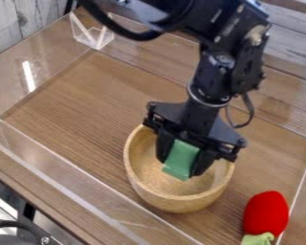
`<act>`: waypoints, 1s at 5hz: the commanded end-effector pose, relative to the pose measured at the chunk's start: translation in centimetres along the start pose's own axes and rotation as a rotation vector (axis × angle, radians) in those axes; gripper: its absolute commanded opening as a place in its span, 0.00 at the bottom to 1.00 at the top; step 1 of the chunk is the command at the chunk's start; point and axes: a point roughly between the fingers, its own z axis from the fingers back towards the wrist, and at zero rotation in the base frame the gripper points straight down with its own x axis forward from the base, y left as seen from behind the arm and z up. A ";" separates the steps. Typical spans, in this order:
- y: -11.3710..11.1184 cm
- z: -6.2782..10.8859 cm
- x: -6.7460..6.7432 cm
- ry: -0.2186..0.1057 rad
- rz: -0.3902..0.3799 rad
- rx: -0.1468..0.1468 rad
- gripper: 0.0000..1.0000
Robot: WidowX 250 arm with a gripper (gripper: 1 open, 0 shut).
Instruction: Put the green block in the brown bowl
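bowl (152, 177) on table (66, 120), block (182, 159) over bowl, strawberry (266, 212) right
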 end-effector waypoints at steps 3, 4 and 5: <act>1.3 1.7 1.0 -0.082 -0.153 -0.002 0.00; 1.8 2.2 1.2 -0.074 -0.102 -0.007 0.00; 1.9 2.1 1.7 -0.070 -0.063 -0.017 0.00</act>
